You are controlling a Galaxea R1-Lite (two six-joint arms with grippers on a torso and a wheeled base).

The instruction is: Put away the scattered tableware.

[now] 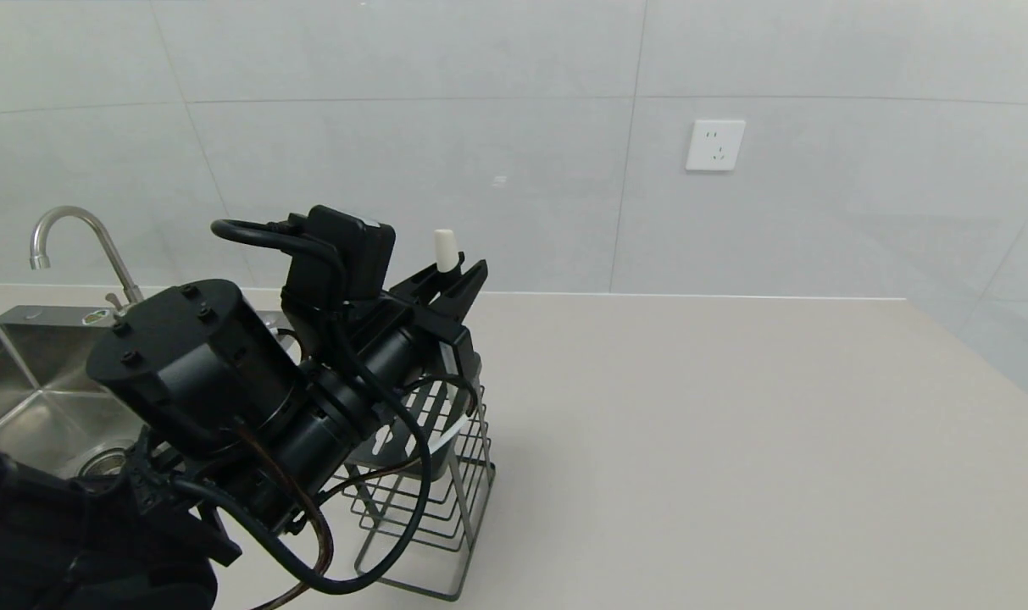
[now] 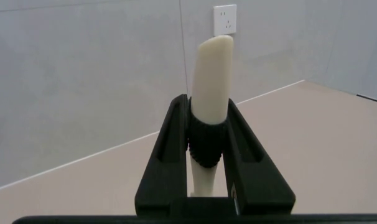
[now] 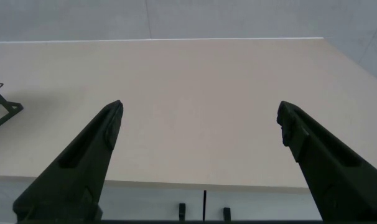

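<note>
Tool status: left tool (image 1: 458, 275) is opening around a cream utensil handle (image 1: 444, 246), held above the wire rack (image 1: 446, 525) with the handle tip pointing up.

Head view: rack sits on the bench (image 1: 734, 440) just beside the sink (image 1: 22, 381), with the faucet (image 1: 73, 229) on the far side of the sink from the rack. The arm covers most of the rack top, so I can't tell how far the utensil's lower end reaches into it.

Left wrist view adds the grip detail. Both fingers (image 2: 170, 155) flank a black ribbed band (image 2: 207, 143) around the handle. The cream shaft sticks out past the fingertips, with a wall outlet (image 2: 225, 18) behind it.

Right wrist view: right tool (image 3: 201, 112) is spread wide with nothing between its fingers, over the bench's front edge. A dark bit sits at that view's margin; can't tell if it's part of the rack.
</note>
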